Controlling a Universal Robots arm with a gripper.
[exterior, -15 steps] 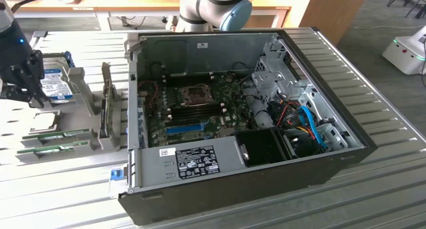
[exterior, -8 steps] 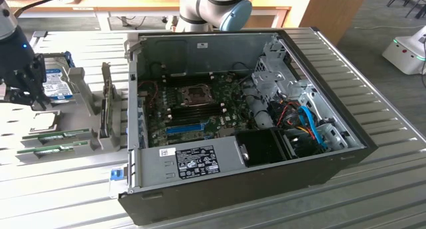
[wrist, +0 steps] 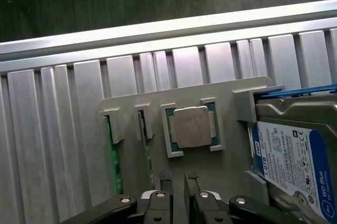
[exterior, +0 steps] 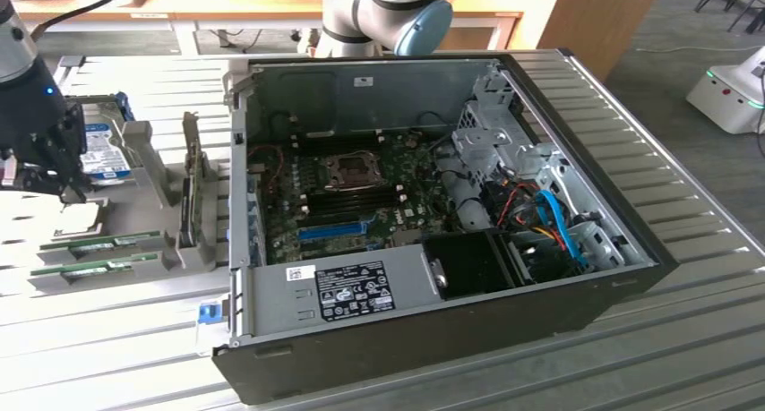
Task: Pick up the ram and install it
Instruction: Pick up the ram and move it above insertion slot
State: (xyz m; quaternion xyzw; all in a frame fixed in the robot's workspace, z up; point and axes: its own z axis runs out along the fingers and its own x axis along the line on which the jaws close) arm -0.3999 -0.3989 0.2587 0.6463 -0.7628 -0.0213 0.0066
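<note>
The ram [wrist: 145, 153] stands on edge in a narrow slot of the grey holder [wrist: 126, 100], a thin green strip just beside the CPU [wrist: 192, 128]; in the exterior view it is the green stick [exterior: 114, 243] low toward that view's left, well apart from the case [exterior: 418, 339]. A second stick [wrist: 112, 155] sits in the next slot over, parallel to it and on the side away from the CPU; in the exterior view it lies [exterior: 102, 264] just below the first. I am the gripper [wrist: 178, 175], and my jaws stand open with nothing between them, touching neither stick. I hang above the holder, closer to the ram's slot than to its neighbour. From outside I show as the dark gripper [exterior: 57, 183] at the exterior view's far left, over the holder. Past the CPU the hard drive [wrist: 295, 166], silver with a blue label, leans in its own bay. The holder rests on the slatted metal table [exterior: 669, 357]. The case lies open on that table with its motherboard [exterior: 358, 187] showing.
</note>
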